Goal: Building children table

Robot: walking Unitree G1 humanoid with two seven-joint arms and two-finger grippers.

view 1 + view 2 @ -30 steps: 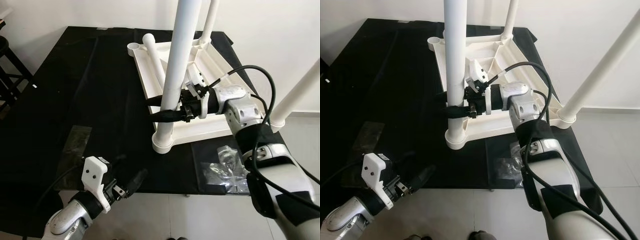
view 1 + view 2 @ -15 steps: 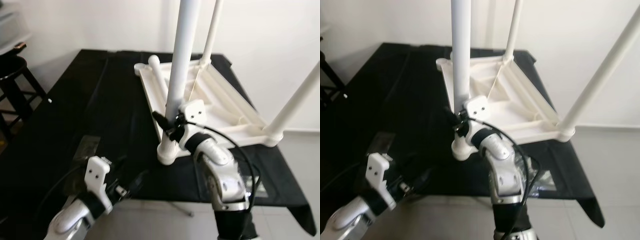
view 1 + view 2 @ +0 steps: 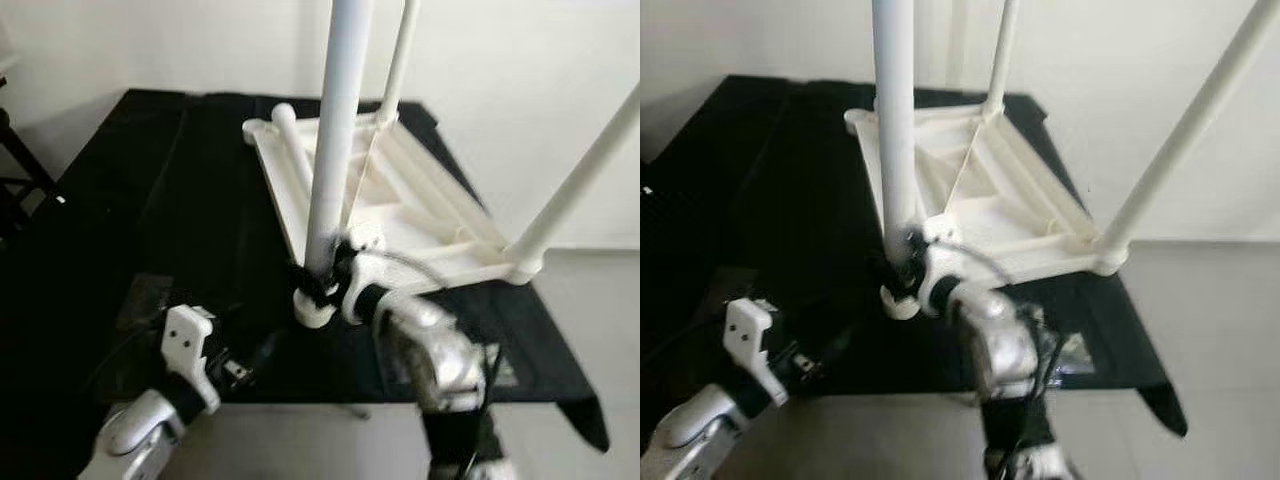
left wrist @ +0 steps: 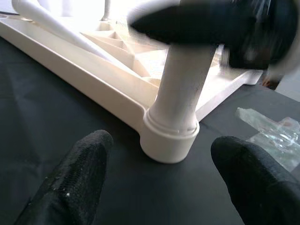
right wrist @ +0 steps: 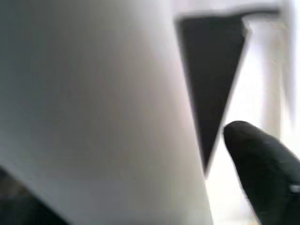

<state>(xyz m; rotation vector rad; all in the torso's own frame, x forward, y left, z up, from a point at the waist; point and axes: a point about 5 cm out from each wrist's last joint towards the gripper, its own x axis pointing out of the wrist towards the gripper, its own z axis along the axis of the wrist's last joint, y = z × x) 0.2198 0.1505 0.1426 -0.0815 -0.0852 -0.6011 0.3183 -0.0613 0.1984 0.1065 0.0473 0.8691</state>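
Three legs stand in the upturned tabletop [image 3: 420, 215]; right gripper [image 3: 325, 283] is open around the nearest leg [image 3: 335, 140] (low, by its socket); twist squarely. Left gripper [image 4: 159, 183] spread, just beside that socket.

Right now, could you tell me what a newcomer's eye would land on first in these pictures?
First, the white table top lying upside down on the black cloth, with legs standing up from its corners. Next, the right gripper open around the nearest leg just above its socket. The left gripper hovers open at the cloth's near edge.
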